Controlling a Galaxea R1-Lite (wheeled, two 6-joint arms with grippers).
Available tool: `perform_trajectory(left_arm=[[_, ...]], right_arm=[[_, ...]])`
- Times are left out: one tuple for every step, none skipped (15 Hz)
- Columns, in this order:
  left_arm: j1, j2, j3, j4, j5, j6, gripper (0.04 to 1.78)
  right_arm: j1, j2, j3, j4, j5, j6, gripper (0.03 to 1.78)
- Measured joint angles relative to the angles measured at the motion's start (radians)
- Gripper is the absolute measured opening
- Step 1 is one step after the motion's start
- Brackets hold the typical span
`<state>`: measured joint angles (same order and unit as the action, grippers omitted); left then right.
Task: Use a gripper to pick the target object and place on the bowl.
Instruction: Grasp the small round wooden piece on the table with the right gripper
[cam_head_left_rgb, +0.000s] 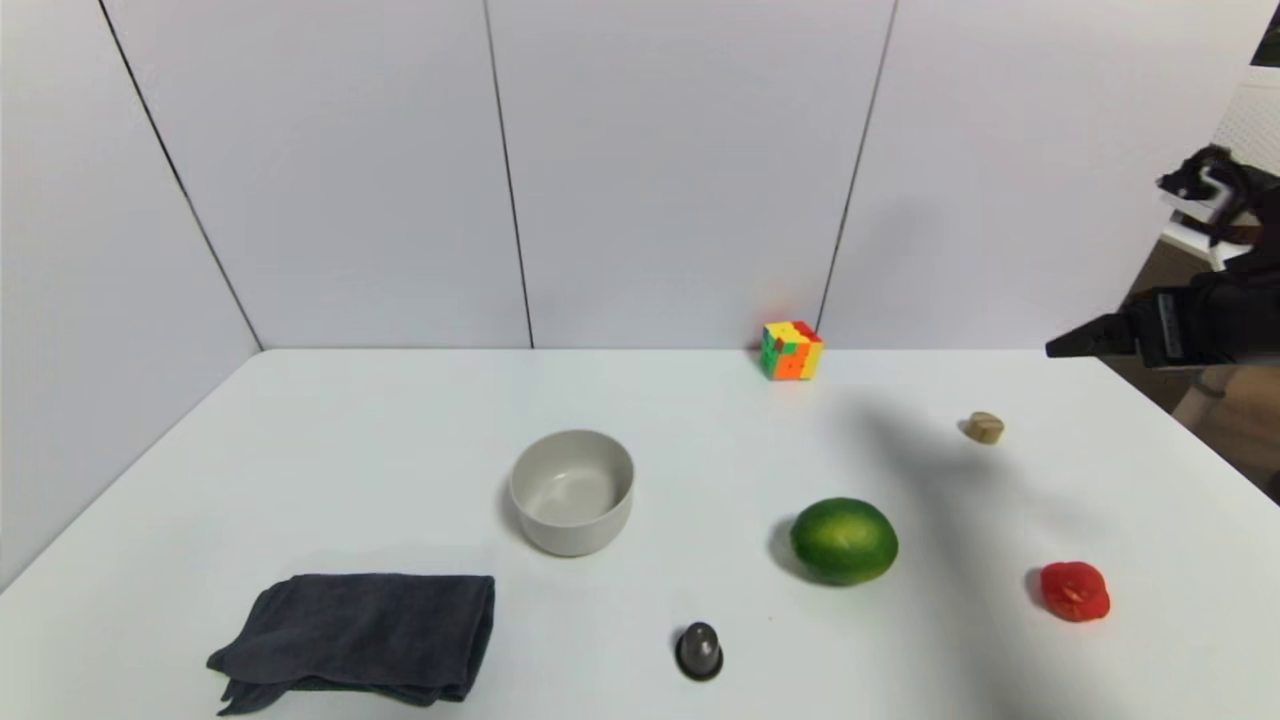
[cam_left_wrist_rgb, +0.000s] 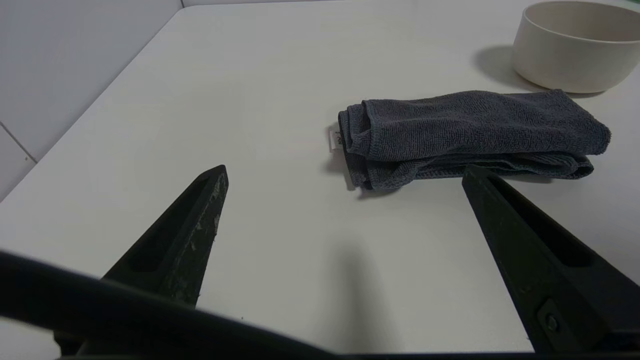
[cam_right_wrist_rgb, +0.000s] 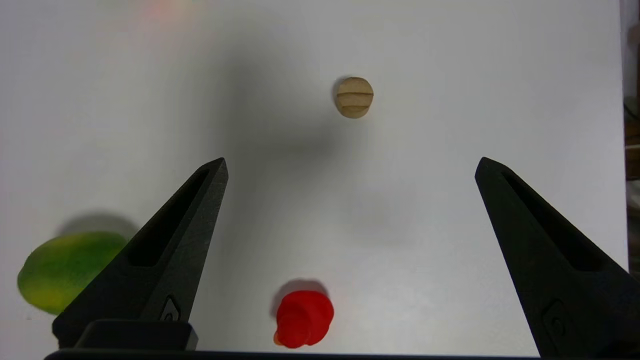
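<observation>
Right hand (cam_right_wrist_rgb: 350, 165) high above the white tabletop (cam_head_left_rgb: 400, 460), black fingers spread wide and grasping nothing; small tan-beige rounded lump with a grooved wood-like face (cam_head_left_rgb: 985, 427) lying alone beyond the green lime (cam_head_left_rgb: 843, 540), well apart from the round light grey-beige bowl (cam_head_left_rgb: 572, 490). Best done by descending straight over the lump, centring it between the fingers and steering clear of the small red lumpy object (cam_head_left_rgb: 1074, 590) nearer the lime. Grooves on the lump plain only from the right wrist; left hand (cam_left_wrist_rgb: 345, 175), released and parked low beside the folded dark grey cloth (cam_left_wrist_rgb: 470, 135) near the bowl, seen only from the left wrist.
</observation>
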<state>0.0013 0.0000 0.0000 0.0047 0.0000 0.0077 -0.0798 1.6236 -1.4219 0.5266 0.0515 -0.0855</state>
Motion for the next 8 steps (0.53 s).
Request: perform_trajectory(left_arm=[[0.0,0.0,0.0,0.0,0.0,0.0,1.69],[0.0,0.0,0.0,0.0,0.0,0.0,1.69],[0.0,0.0,0.0,0.0,0.0,0.0,1.69],[0.0,0.0,0.0,0.0,0.0,0.0,1.69],[0.0,0.0,0.0,0.0,0.0,0.0,1.69],[0.0,0.0,0.0,0.0,0.0,0.0,1.69],[0.0,0.0,0.0,0.0,0.0,0.0,1.69],[0.0,0.0,0.0,0.0,0.0,0.0,1.69]], right_arm=[[-0.005,0.061,-0.074,0.056,-0.001,-0.001,1.71],[-0.008,0.117,-0.14,0.11,-0.002,-0.003,1.71],[-0.01,0.175,-0.203,0.169,-0.003,-0.007,1.71],[-0.011,0.22,-0.247,0.213,-0.003,-0.01,1.71],[-0.01,0.26,-0.284,0.248,-0.003,-0.01,1.71],[-0.008,0.297,-0.317,0.274,-0.004,-0.01,1.71],[-0.005,0.334,-0.35,0.288,-0.004,-0.01,1.71],[-0.004,0.372,-0.385,0.294,-0.004,-0.01,1.71]])
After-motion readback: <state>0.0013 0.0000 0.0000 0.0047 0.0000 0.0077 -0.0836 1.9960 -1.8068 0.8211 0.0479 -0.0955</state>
